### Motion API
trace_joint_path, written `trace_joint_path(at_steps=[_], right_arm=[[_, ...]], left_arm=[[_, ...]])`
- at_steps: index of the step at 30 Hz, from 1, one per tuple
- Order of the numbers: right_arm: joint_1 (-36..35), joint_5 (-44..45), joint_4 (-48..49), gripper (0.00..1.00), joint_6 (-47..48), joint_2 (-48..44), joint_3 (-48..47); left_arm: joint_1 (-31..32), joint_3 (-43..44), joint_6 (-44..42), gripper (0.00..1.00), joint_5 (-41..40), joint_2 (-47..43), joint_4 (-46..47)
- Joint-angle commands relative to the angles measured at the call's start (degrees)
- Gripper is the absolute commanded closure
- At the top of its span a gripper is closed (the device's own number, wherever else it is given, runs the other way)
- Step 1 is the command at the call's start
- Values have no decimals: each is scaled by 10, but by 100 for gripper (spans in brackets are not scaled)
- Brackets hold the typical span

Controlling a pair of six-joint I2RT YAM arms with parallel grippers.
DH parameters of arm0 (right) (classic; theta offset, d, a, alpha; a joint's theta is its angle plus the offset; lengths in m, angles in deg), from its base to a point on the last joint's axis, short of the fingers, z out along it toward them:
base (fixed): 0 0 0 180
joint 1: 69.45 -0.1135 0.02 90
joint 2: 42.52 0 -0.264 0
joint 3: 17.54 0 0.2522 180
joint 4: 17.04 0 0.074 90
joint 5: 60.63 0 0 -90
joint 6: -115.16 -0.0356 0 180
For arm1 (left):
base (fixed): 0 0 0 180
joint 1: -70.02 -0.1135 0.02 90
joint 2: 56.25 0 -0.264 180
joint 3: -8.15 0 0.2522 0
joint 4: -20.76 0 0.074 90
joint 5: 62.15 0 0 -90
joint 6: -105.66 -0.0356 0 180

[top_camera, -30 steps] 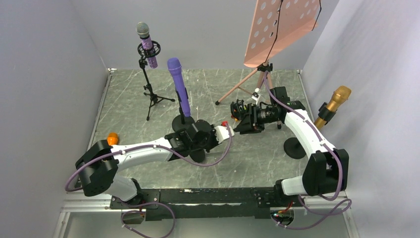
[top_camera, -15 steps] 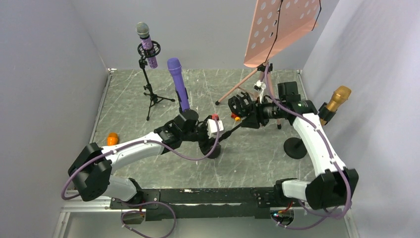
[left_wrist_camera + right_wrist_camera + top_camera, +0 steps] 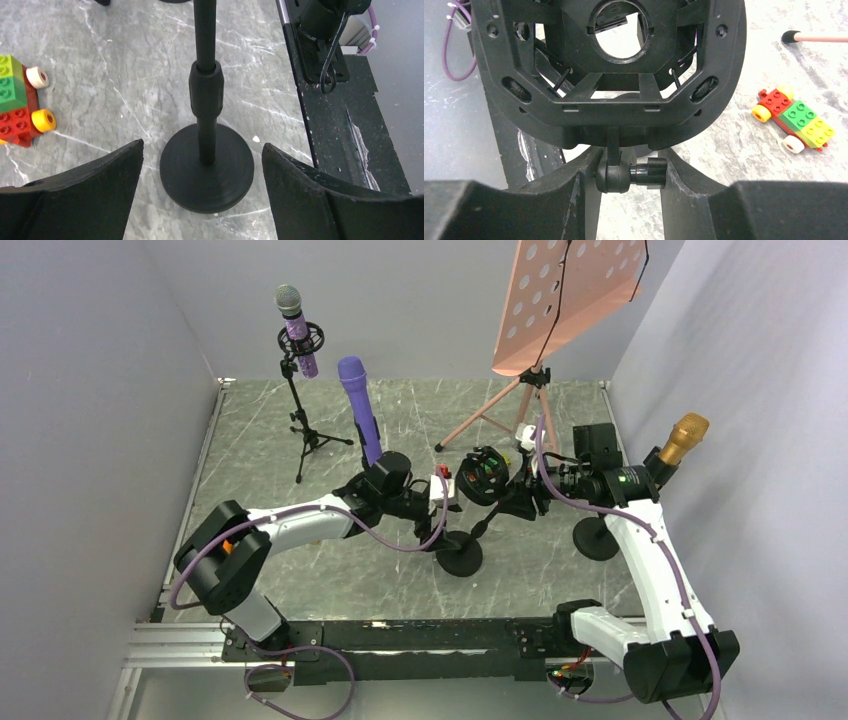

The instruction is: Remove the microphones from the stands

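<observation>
3 microphones [image 3: 360, 420], 1 music stand [image 3: 570, 300], 1 Lego car [image 3: 796, 122].

Black shock mount [image 3: 609, 107] filling upper frame, its swivel joint [image 3: 613, 177] clamped between right gripper [image 3: 626, 175] fingers, toy brick car [image 3: 796, 119] on marble tabletop [image 3: 724, 170] at right, pink leg tip [image 3: 819, 38] beyond, purple cable [image 3: 454, 60] upper left

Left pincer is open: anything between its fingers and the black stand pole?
Nothing visible. In the left wrist view the pole rises from its round base midway between the open fingers of the left pincer, with bare tabletop on both sides. The toy brick car lies beyond one finger, clear of the gap.
</observation>
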Motion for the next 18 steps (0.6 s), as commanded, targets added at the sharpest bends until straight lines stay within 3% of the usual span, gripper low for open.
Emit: trace_joint_path(at_steps=[1, 7, 11, 15, 18], right_arm=[[-10, -24, 35, 100, -15, -29, 29], [-10, -20, 60, 100, -89, -36, 44], [-9, -13, 59, 100, -96, -32, 38], [-9, 0, 59, 100, -98, -29, 33], [-8, 8, 69, 100, -114, -31, 37]], left_arm=[[17, 49, 39, 10, 18, 13, 59], [38, 40, 104, 20, 17, 35, 133], [57, 60, 104, 23, 43, 56, 155], [73, 91, 110, 31, 43, 80, 156], [83, 119, 99, 45, 33, 99, 140]])
